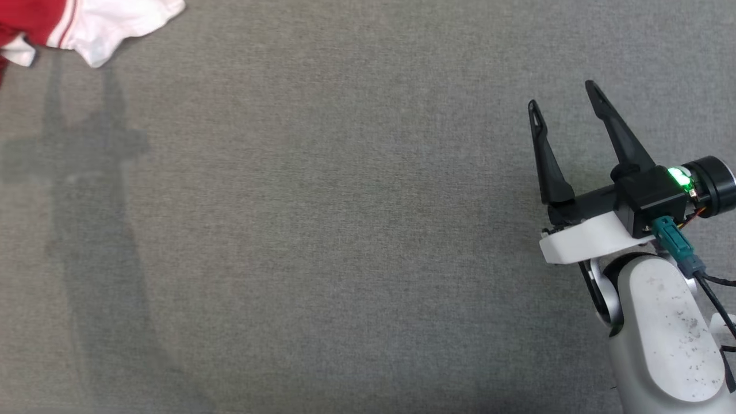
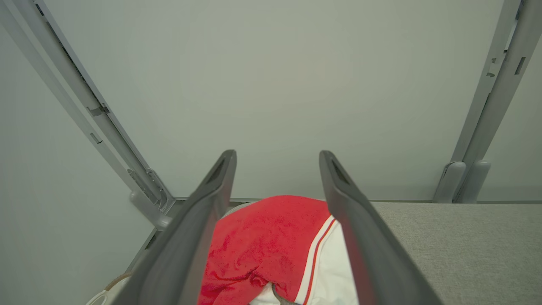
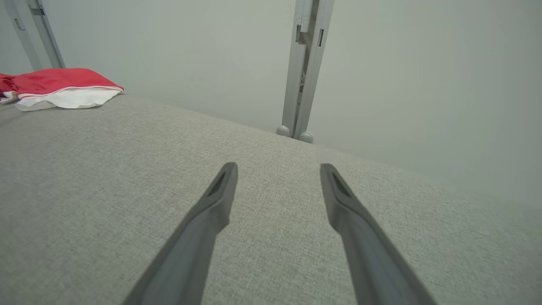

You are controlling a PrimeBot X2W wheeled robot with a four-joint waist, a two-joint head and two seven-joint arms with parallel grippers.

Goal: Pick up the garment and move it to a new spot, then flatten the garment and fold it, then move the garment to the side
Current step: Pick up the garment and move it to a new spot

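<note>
The red-and-white garment (image 1: 92, 29) is seen bunched at the grey tabletop's (image 1: 345, 230) far left, framed by the spread left gripper (image 2: 277, 154), the right gripper (image 1: 563, 96) likewise spread, so a thick fold should be pinched deep.

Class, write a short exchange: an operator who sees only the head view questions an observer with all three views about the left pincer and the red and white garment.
Operator: The garment sits cut off at my top left corner. Where is the left pincer?
Observer: It is open, with the garment showing between its jaws in the left wrist view.
Operator: How does the garment lie?
Observer: The right wrist view shows a low, flat bundle, red layer over white.
</note>
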